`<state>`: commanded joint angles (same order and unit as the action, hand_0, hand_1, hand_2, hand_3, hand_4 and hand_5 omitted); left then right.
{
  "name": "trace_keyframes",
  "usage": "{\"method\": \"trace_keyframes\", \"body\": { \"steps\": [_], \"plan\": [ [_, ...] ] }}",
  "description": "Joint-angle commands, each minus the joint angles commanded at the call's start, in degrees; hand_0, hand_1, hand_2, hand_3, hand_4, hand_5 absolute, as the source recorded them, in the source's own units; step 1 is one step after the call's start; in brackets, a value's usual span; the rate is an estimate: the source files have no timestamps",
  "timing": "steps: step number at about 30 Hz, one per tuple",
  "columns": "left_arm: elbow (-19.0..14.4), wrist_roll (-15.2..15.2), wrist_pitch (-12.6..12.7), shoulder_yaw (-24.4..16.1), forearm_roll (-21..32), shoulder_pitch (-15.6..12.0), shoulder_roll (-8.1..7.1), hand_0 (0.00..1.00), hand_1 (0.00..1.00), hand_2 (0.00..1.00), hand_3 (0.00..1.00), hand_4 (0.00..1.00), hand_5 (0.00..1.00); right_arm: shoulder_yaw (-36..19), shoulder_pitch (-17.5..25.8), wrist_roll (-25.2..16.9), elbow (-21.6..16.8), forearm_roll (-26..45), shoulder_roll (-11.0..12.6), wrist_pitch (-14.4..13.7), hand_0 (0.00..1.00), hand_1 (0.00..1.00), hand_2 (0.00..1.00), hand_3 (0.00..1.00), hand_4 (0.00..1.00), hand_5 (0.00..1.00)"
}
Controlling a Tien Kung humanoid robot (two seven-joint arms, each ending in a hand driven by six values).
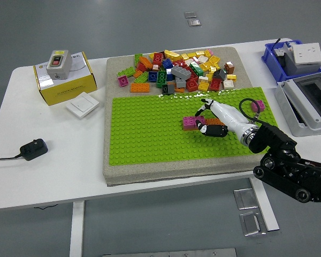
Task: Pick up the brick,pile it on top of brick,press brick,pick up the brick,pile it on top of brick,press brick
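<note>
Roughly, from the bricks outward:
Pink studded plastic brick (191, 122): sits on the green studded baseplate (150, 134), near its centre.
Orange plastic brick (214, 122): just right of the pink one, under the robot's fingers; whether the two bricks touch cannot be told.
Right hand (209, 119): white with black fingertips, reaching in from the lower right corner; fingers curled down around the orange brick, one finger raised above the pink one.
Second pink brick (258, 105): on the baseplate near its right edge, close beside the hand.
Loose pile of mixed coloured bricks (179, 70): on the beige mat (166, 174) along its far edge, beyond the baseplate.
Yellow cardboard box (64, 83): far left part of the white tabletop (48, 160), a grey switch unit with a red button (58, 60) on top.
Black power adapter (32, 149): near the tabletop's left edge.
</note>
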<state>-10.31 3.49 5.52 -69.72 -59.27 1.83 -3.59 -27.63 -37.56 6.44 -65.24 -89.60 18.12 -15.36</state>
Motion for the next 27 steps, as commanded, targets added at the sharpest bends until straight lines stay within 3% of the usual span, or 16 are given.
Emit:
{"method": "trace_keyframes", "body": {
  "steps": [4,9,10,15,16,22,27],
  "plan": [
    [0.0,0.0,-0.01,0.03,-0.01,0.1,0.01,0.665,0.664,0.655,0.645,0.362,0.584,-2.27,0.55,-0.32,-1.64,-0.89,0.59,-0.82,0.946,0.924,0.959,0.679,0.527,0.416],
    [0.0,0.07,-0.04,-0.11,-0.3,0.01,-0.14,0.665,0.664,0.655,0.645,0.362,0.584,-7.93,2.91,0.72,-3.54,-5.03,3.01,-2.81,0.946,0.924,0.959,0.679,0.527,0.416],
    [0.0,0.09,-0.04,-0.15,-0.33,-0.04,-0.16,0.665,0.664,0.655,0.644,0.362,0.585,-8.81,3.32,1.17,-3.44,-6.02,3.52,-3.05,0.943,0.932,0.97,0.808,0.52,0.391],
    [0.0,0.3,-0.03,-0.83,-1.0,-0.32,-0.4,0.665,0.664,0.655,0.644,0.362,0.585,-13.6,5.01,5.48,-0.03,-12.83,6.75,-2.2,0.943,0.932,0.97,0.808,0.52,0.391],
    [0.0,0.27,-0.04,-0.86,-1.04,-0.32,-0.42,0.665,0.664,0.655,0.644,0.362,0.585,-14.17,5.17,6.31,1.24,-14.48,7.32,-1.65,0.946,0.942,0.998,0.986,0.529,0.36],
    [0.0,0.01,-0.09,-0.33,-0.58,-0.11,-0.19,0.665,0.664,0.655,0.643,0.362,0.584,-16.68,5.92,7.29,5.47,-19.91,7.88,-0.88,0.941,0.939,0.985,0.998,0.524,0.364],
    [0.0,-0.24,-0.08,-0.35,-0.45,0.0,-0.06,0.665,0.664,0.655,0.643,0.362,0.584,-21.14,8.14,6.27,3.9,-19.91,7.36,-2.33,0.941,0.939,0.985,0.998,0.524,0.364]
  ]
}}
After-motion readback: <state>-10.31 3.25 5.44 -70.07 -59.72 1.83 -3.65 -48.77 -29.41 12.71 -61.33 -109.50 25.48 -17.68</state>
